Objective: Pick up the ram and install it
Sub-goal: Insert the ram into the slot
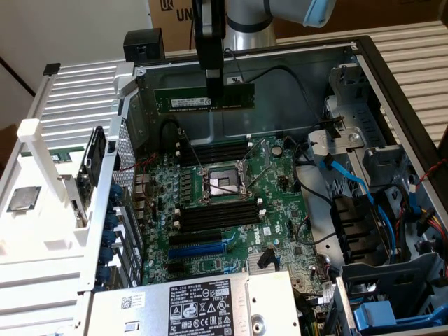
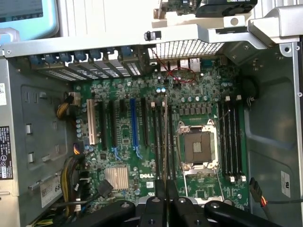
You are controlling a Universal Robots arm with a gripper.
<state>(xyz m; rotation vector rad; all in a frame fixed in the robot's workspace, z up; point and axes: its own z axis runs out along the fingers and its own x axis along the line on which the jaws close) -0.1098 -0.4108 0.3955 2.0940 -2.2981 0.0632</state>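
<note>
Ram point(image 1: 203, 100) is up in the air inside the open PC case point(image 1: 392, 91), held level w/ its long edge horizontal and the pale label strip facing the exterior camera. The gripper point(image 1: 213, 81) pinches it from above, jaws nearly closed on the thin board, gripping near the stick's middle, slightly to the exterior view's right. In the exterior view the stick hangs in front of the case's far metal wall, above the motherboard point(image 1: 234, 231) and clear of it, not seated in anything. Below it lie the black memory slots point(image 1: 213, 150) w/ white end clips, then the open CPU socket point(image 1: 222, 183), then a second bank of slots point(image 1: 217, 213). In the wrist view the stick shows edge-on as a thin line running over the slots just beside the socket. A labelled PSU point(image 1: 203, 304) sits at the near edge.
</note>
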